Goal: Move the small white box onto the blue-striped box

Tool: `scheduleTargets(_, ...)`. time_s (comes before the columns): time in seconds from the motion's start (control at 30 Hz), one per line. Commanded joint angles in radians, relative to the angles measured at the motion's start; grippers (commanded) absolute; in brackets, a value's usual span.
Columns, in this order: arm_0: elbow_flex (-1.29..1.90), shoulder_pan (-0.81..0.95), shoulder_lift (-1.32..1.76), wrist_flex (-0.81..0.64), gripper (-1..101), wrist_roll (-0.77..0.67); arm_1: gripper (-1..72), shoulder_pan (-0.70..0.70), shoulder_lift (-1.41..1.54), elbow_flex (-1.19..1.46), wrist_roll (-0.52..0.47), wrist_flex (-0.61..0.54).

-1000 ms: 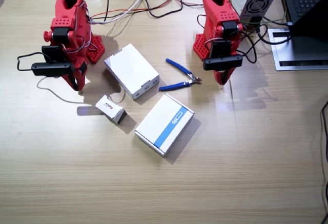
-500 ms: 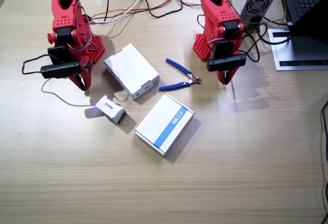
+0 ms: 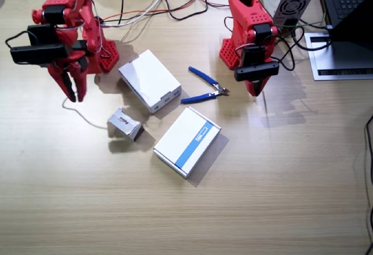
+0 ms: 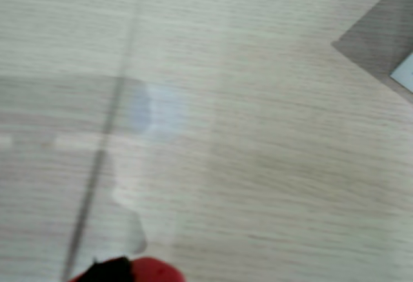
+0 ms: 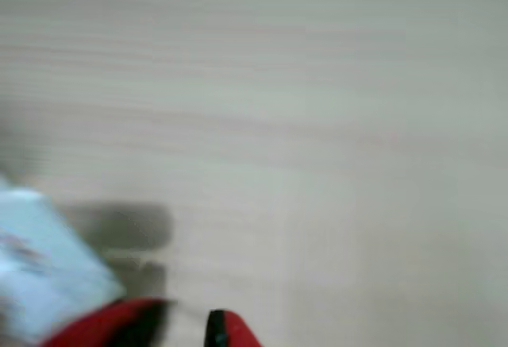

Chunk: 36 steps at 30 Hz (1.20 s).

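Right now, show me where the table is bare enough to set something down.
Free: the wide front strip of table below the blue-striped box, and the stretch right of it. Crowded: the middle, around the small white box, plain white box and blue pliers.

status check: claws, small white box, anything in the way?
Right claw open, empty, above table. Left claw idle, state unclear. Small white box on table, beside blue-striped box. Pliers off path.
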Motion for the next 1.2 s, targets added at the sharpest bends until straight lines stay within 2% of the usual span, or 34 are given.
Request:
scheduleTargets(0.0,-0.018,0.006,0.028,-0.015,0,-0.014,22.8,-0.198,-0.218,-0.209,-0.089,0.064)
scheduleTargets(0.07,-0.018,0.011,0.028,-0.017,0,-0.015,25.6,-0.276,-0.423,-0.351,-0.149,0.112)
scheduleTargets(0.13,-0.018,0.015,0.028,-0.020,0,-0.025,28.6,-0.296,-0.586,-0.459,-0.209,0.112)
scheduleTargets(0.37,-0.018,0.017,0.028,-0.038,0,-0.075,31.1,-0.247,-1.022,-0.723,-0.364,0.091)
scheduleTargets(0.5,-0.018,0.017,0.028,-0.046,0,-0.084,32.4,-0.233,-1.104,-0.732,-0.430,0.091)
scheduleTargets(0.67,-0.018,0.026,0.028,-0.051,0,-0.089,34.2,-0.230,-1.115,-0.709,-0.466,0.114)
scheduleTargets(0.9,-0.017,0.041,0.029,-0.057,0,-0.092,36.4,-0.216,-1.144,-0.634,-0.502,0.052)
scheduleTargets(1.17,-0.017,0.043,0.029,-0.057,0,-0.097,36.7,-0.290,-1.215,-0.558,-0.460,-0.018)
